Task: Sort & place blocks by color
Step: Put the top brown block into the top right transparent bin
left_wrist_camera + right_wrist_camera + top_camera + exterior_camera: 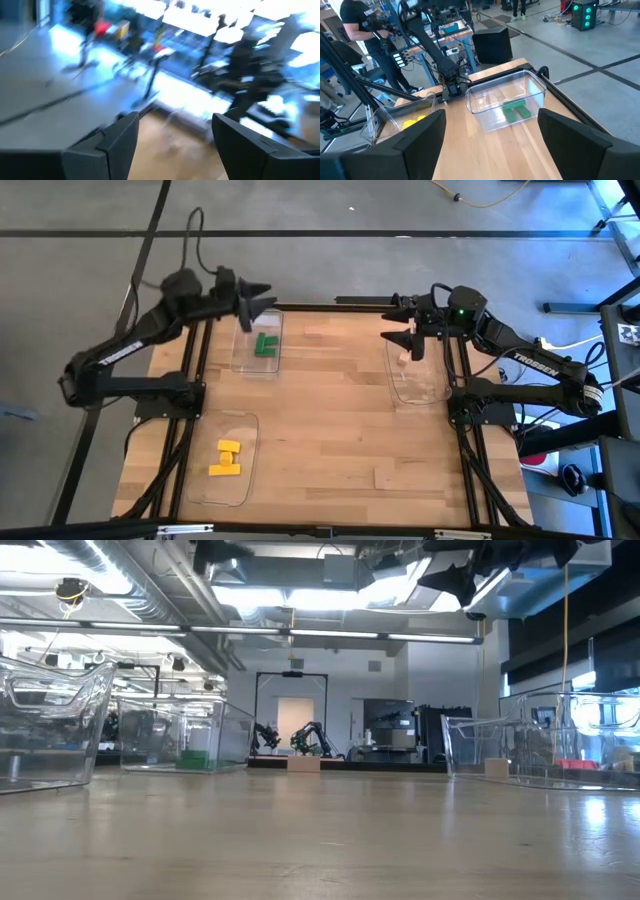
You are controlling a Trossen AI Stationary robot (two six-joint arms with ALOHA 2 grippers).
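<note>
Three green blocks (265,345) (516,111) lie in the clear tray (245,362) at the table's far left. Yellow blocks (226,460) (414,121) lie in the clear tray (247,480) at the near left. A pale tan cube (403,358) (495,768) rests in the clear tray (432,395) at the far right. My left gripper (265,302) (175,145) hangs open above the far rim of the green blocks' tray, nothing between its fingers. My right gripper (403,330) (490,145) hangs open above the far end of the right tray, also holding nothing.
Bare wood (330,410) stretches between the left and right trays. Another pale tan cube (303,764) shows far off on the table in the low view. Dark frame rails (190,430) run along both sides. A person (355,20) stands beyond the table's left side.
</note>
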